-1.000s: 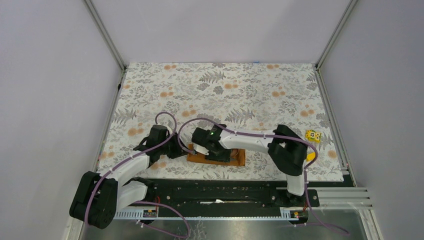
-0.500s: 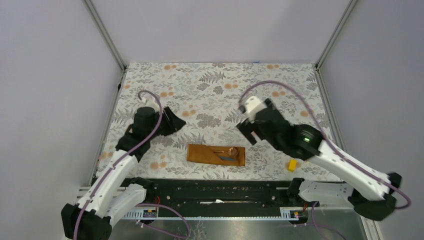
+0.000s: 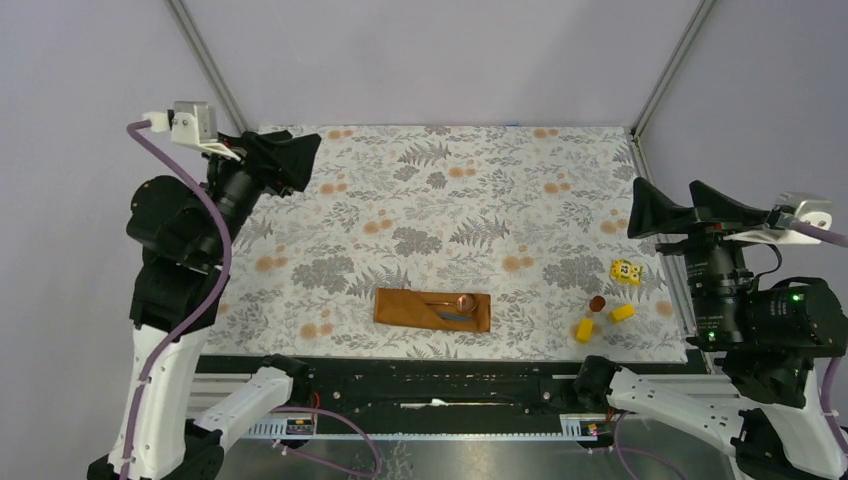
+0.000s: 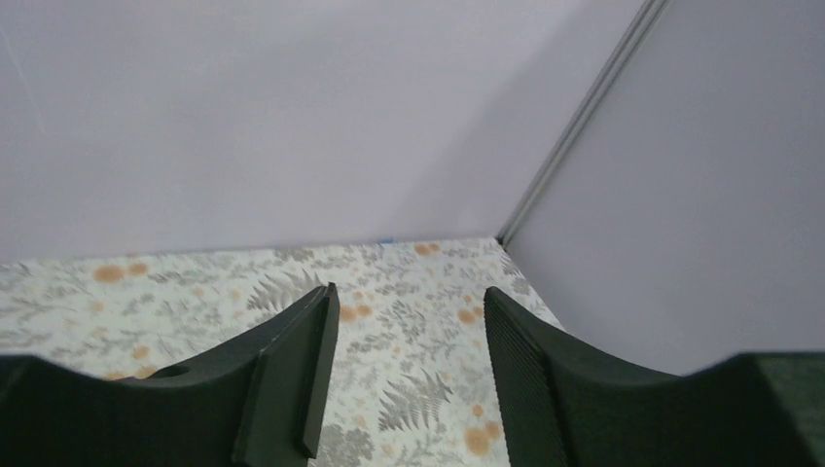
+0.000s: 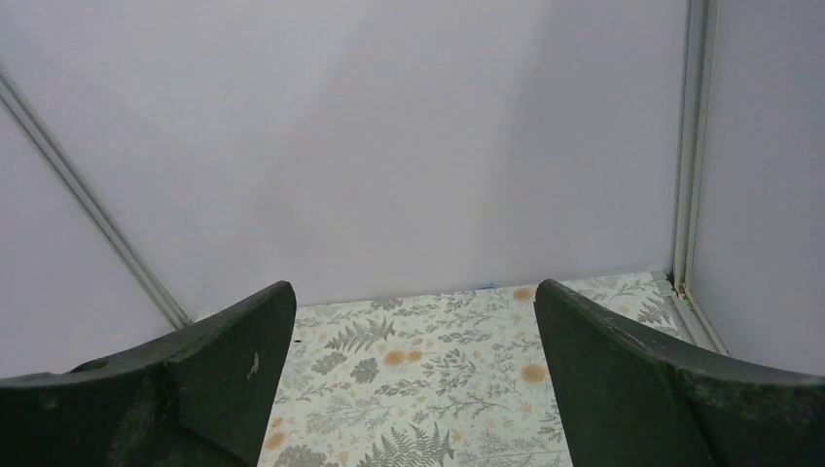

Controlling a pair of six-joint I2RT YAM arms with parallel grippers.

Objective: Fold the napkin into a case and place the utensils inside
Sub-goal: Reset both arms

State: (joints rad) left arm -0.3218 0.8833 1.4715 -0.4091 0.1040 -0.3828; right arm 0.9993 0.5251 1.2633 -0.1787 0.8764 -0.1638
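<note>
The rust-orange napkin lies folded as a narrow flat case (image 3: 432, 310) near the front edge of the floral tablecloth (image 3: 440, 200). A copper-brown spoon (image 3: 455, 301) sticks out of its diagonal pocket, bowl to the right, with a thin dark grey piece (image 3: 455, 315) beside it. My left gripper (image 3: 300, 160) is raised high at the far left, open and empty. At the right side my right gripper (image 3: 665, 210) is also lifted, open wide with nothing in it. Both wrist views show only tablecloth and walls between the fingers: left gripper (image 4: 409, 321), right gripper (image 5: 413, 321).
Two yellow blocks (image 3: 584, 329) (image 3: 621, 313), a yellow cube with dark marks (image 3: 625, 271) and a small brown disc (image 3: 597, 303) lie on the cloth at the front right. Grey walls and metal corner posts (image 3: 660, 80) enclose the table.
Both arms have pulled away from the case and risen to the sides, left to the far left, right to the right edge. Both grippers opened. The case with the spoon stays put.
</note>
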